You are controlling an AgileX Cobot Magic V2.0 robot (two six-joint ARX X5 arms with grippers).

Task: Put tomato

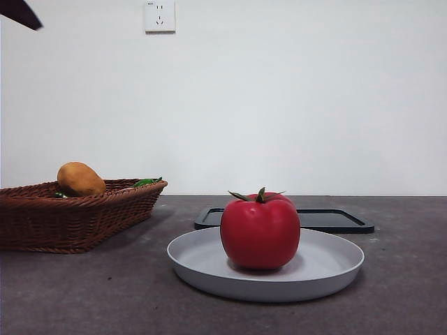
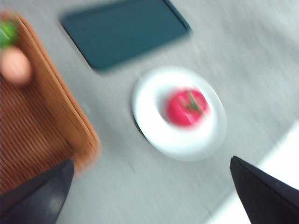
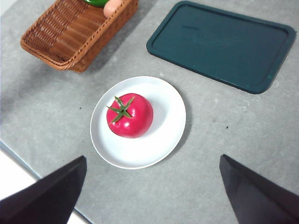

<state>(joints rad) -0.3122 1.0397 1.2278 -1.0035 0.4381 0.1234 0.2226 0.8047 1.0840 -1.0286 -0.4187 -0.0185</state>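
Observation:
A glossy red tomato (image 1: pixel 260 234) with a green stem sits upright on a round white plate (image 1: pixel 328 262) at the table's middle. In the right wrist view, the tomato (image 3: pixel 131 115) lies on the plate (image 3: pixel 166 133), left of its centre. My right gripper (image 3: pixel 153 158) is open and empty, high above the plate. The left wrist view is blurred; it shows the tomato (image 2: pixel 187 107) on the plate (image 2: pixel 149 121). My left gripper (image 2: pixel 152 162) is open and empty, also high above the table. Neither gripper touches the tomato.
A brown wicker basket (image 1: pixel 70 220) stands at the left with an orange-tan oval item (image 1: pixel 80 179) and something green in it. A dark flat tray (image 1: pixel 335 220) lies behind the plate. An arm's black tip (image 1: pixel 21 12) shows at the top left corner.

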